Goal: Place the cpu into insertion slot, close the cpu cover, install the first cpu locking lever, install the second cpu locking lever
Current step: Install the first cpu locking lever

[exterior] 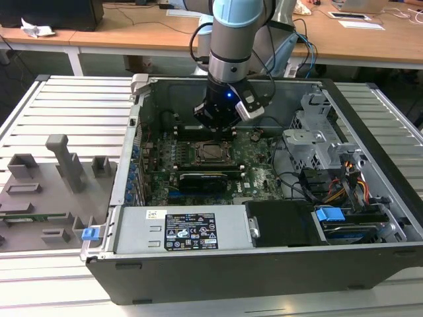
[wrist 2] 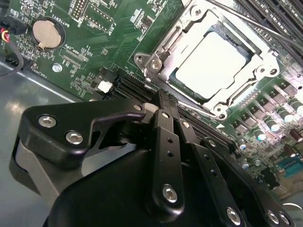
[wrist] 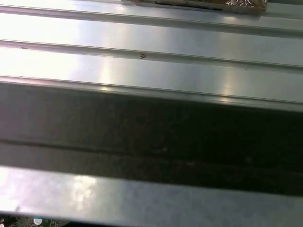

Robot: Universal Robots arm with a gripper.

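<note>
Bright overhead room light; glare whitens the cpu [wrist 2: 214, 64] top and streaks the ribbed table [wrist: 151, 42]; the gripper's [wrist 2: 163, 101] near body blurs.

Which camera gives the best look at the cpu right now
The second wrist view: the cpu appears large, its pale top seen through the window of the cpu cover, which lies closed over it. The exterior view shows it as a small pale square on the board just below the gripper. The first wrist view faces ribbed metal panels.

Lab/workshop, open PC case [exterior: 264, 264], wooden desks [exterior: 132, 36]
</note>
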